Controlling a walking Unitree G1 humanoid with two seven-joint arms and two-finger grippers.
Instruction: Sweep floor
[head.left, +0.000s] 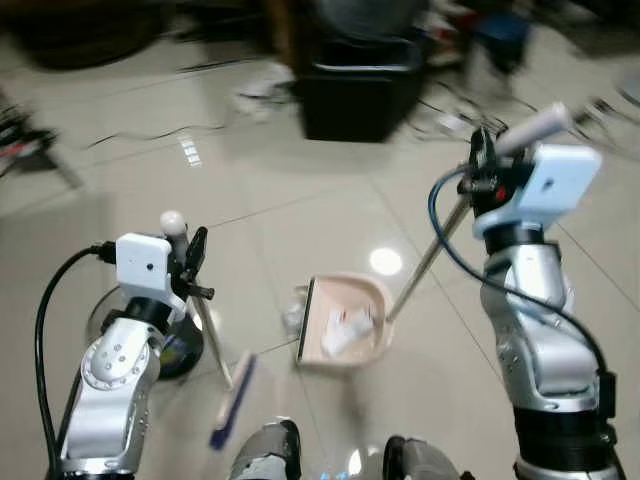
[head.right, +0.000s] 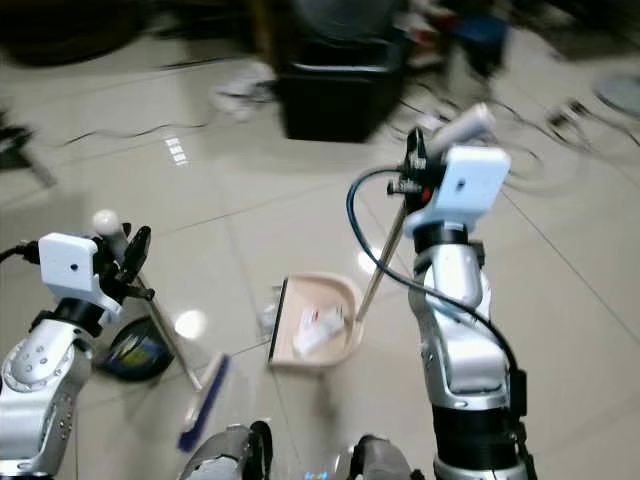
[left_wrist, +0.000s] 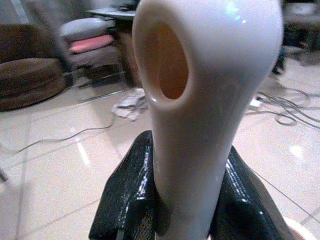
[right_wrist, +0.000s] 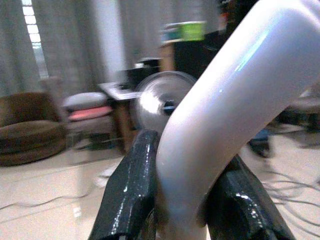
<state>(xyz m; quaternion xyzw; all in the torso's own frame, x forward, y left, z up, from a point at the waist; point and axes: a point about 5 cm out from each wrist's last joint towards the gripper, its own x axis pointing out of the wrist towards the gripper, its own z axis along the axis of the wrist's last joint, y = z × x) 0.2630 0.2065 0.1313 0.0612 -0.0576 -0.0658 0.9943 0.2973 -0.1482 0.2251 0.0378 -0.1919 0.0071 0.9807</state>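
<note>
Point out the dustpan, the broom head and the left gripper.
dustpan (head.left: 345, 355): left eye view, its rim.
broom head (head.left: 232, 402): left eye view, mid-bristles.
left gripper (left_wrist: 185, 210): left wrist view, between fingertips, on the handle.

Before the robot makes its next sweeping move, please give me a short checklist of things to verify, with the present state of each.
1. Left gripper shut on the broom handle: ok, black fingers press both sides.
2. Right gripper shut on the dustpan handle: ok.
3. Dustpan flat on the floor: cannot tell, though it appears to rest on the tiles.
4. Paper scraps inside the dustpan: ok.
5. Broom head near the dustpan's open edge: ok, it lies to the robot's left of it.
6. Cables on the floor ahead away from the broom: ok.
</note>
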